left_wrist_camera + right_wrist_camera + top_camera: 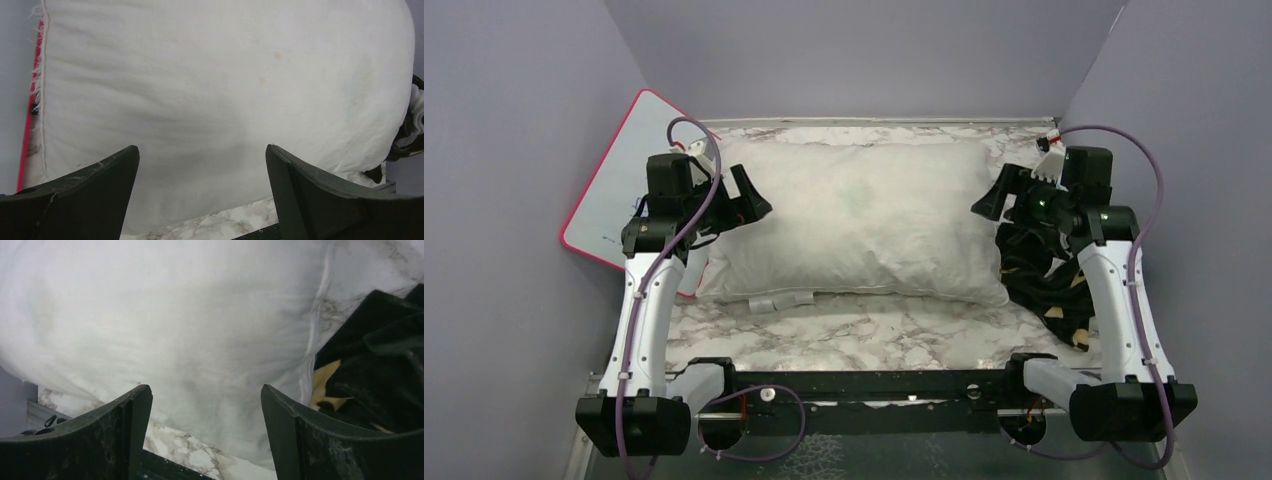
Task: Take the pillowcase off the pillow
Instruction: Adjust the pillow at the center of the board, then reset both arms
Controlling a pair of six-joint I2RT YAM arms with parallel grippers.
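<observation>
1. Whiteboard, pink-rimmed: outboard of the left jaws. Its near corner shows between the left arm and the pillow's edge.
2. Left jaws: spread wide and holding nothing, held just above the pillow's left end and pointing inward along it.
3. Pillow, off-white and bare: lies flat on the marble counter, spanning the gap between the two sets of jaws. Small white tag on its near edge.
4. Right jaws: wide apart and empty, at the pillow's right end, facing the left pair.
5. Pillowcase, black with tan patches: crumpled heap on the counter below and behind the right jaws, touching the pillow's right end. It is partly covered by the right arm, and the motifs are hard to make out.
</observation>
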